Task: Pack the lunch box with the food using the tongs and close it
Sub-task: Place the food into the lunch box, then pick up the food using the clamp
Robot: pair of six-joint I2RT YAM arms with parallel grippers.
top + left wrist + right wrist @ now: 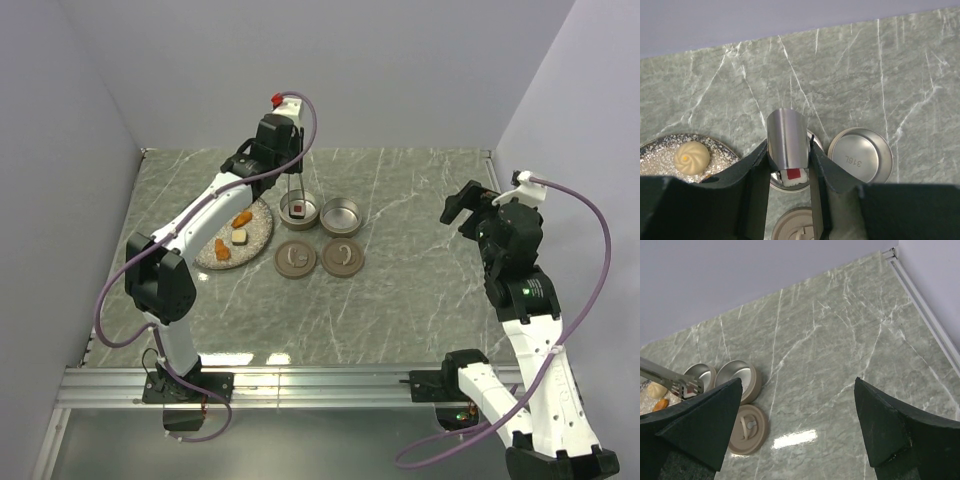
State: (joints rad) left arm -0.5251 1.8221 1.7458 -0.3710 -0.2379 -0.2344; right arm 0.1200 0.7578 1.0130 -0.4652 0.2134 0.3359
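Tongs (786, 142) clamped upright in left gripper (790, 152) jaws, frame centre | red-white food (795, 175) at tips, in tin (284, 214) | right gripper (798, 385) jaws spread wide

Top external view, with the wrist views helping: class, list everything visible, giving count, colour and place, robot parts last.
Table: one, grey-green marbled, under everything.
Tins: two, silvery, mid-table; right one empty.
Plate: one, speckled grey, left of the tins.
Food: four pieces; two orange and one tan-white on the plate, one red-and-white in the left tin.
Lids: two, tan-brown, just nearer than the tins.
Tongs: one, silvery, over the left tin.
Left gripper: black, shut on the tongs.
Right gripper: black, open, above the table's right side.
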